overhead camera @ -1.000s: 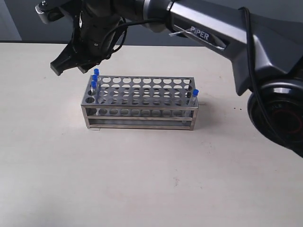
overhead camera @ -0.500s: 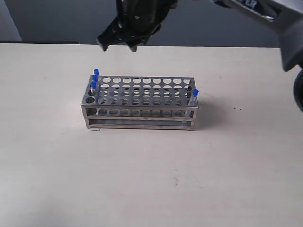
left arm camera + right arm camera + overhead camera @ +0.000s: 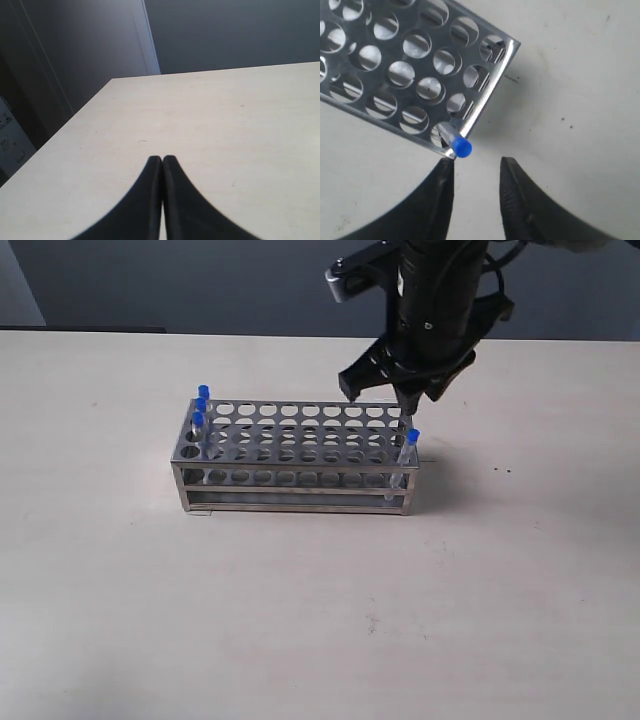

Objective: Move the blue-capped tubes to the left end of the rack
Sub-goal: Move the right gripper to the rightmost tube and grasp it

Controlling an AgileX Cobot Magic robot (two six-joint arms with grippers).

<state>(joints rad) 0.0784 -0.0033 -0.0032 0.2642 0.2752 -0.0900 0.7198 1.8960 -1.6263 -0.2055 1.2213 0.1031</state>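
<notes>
If I descend off-centre, one finger could strike the rack's [image 3: 290,466] [image 3: 415,64] corner or knock the last blue-capped tube [image 3: 409,444] [image 3: 462,146], which leans slightly at the rack's right end. My right pincer [image 3: 383,400] [image 3: 476,167] hangs above it, moderately parted, gripping nothing. Three other tubes [image 3: 201,410] stand at the rack's left end.

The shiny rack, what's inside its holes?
Three blue-capped tubes stand in holes at the rack's left end, one more tube at the right front corner. Other holes look empty. Tube bottoms hide behind bars.
</notes>
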